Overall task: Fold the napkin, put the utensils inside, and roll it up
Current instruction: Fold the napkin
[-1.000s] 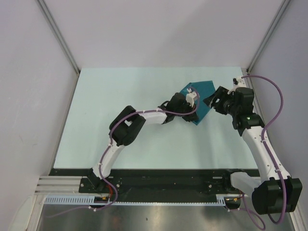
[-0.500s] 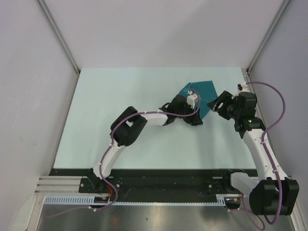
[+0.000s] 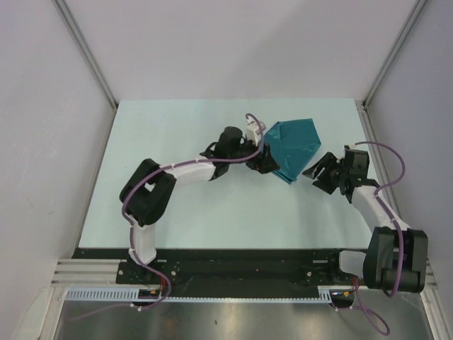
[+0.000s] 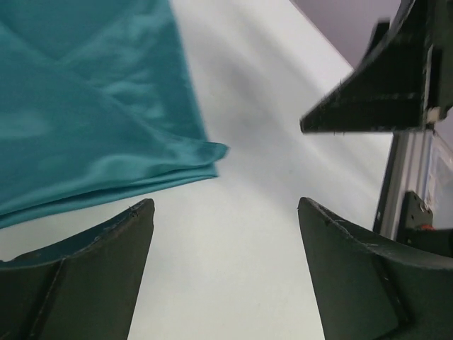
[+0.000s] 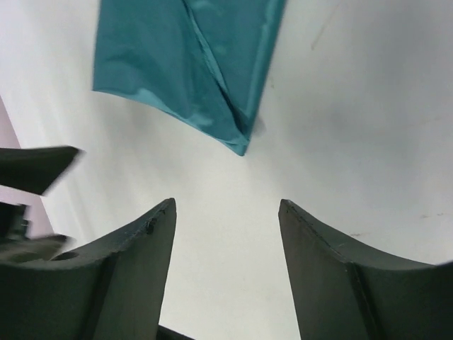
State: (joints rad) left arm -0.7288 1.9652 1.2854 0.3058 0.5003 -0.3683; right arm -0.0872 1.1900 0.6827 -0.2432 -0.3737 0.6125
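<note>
The teal napkin [image 3: 295,145] lies folded on the pale table, at the back right of the top view. My left gripper [image 3: 264,159] stands open at the cloth's left edge, holding nothing. In the left wrist view the napkin [image 4: 92,106] fills the upper left, its corner just ahead of the open left gripper [image 4: 225,205]. My right gripper [image 3: 318,176] is open just right of the cloth's near corner. The right wrist view shows the napkin [image 5: 191,64] ahead of the empty right gripper [image 5: 226,205]. The utensils are out of view.
The pale table [image 3: 177,198] is walled at the back and on both sides. A metal rail [image 3: 369,134] runs along its right edge, close to the right arm. The two grippers face each other a short way apart, near the napkin's near corner.
The left gripper has opened, let go of the napkin and pulled back to the left. The right gripper has moved nearer and lower. The napkin now lies flat.
</note>
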